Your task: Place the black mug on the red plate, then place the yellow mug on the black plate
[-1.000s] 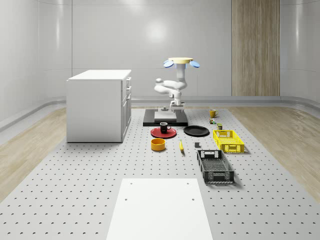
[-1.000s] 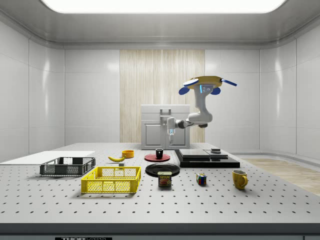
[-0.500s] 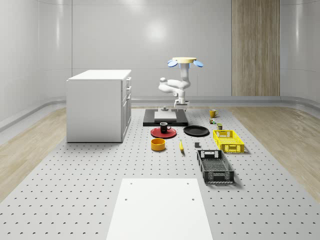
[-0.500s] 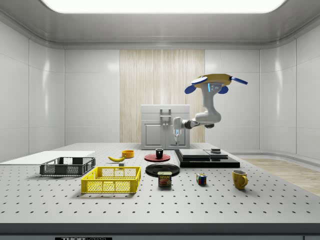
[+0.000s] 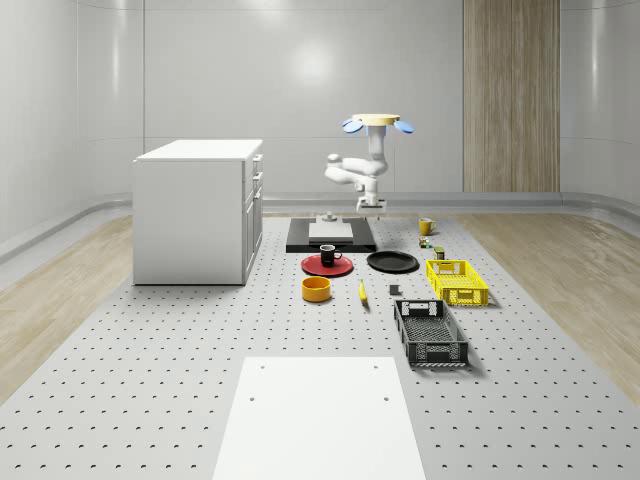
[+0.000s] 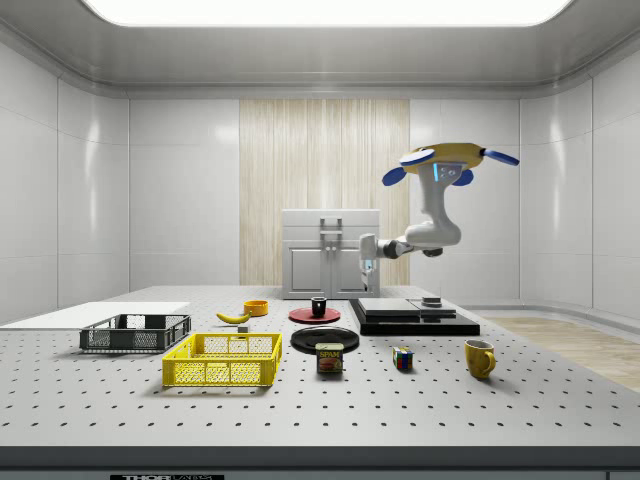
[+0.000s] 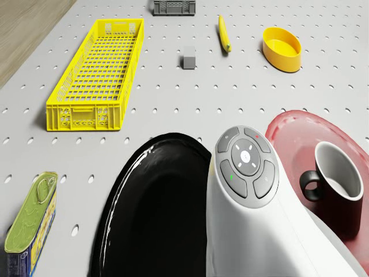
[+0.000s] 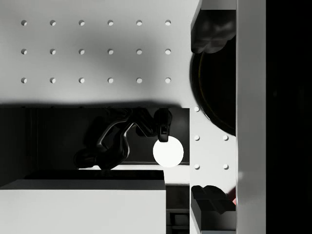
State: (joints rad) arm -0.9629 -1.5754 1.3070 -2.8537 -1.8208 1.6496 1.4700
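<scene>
Pale-walled room with a wood panel at the back, and a grey perforated tabletop carrying everything. High above the tabletop's far part, over the black platform, a hovering drone, resting on nothing. Below it the white arm, dropped from the drone's body, bent at the elbow and stretched level toward the side view's left, wrist turned down. At its end the tool, pointing straight down over the platform's edge nearest the plates, fingers spread wide and holding nothing. Two mugs counted: black mug upright on the red plate, and yellow mug alone toward the tabletop's far right corner in the whole-scene view, well apart from both plates. Two plates: the red one and, just beside it, the black plate, bare. Two crates along the right edge: yellow crate and black crate. One yellow bowl, one banana, one can, one colour cube, one small grey block. One white cabinet by the left edge, one white slab at the near edge.
</scene>
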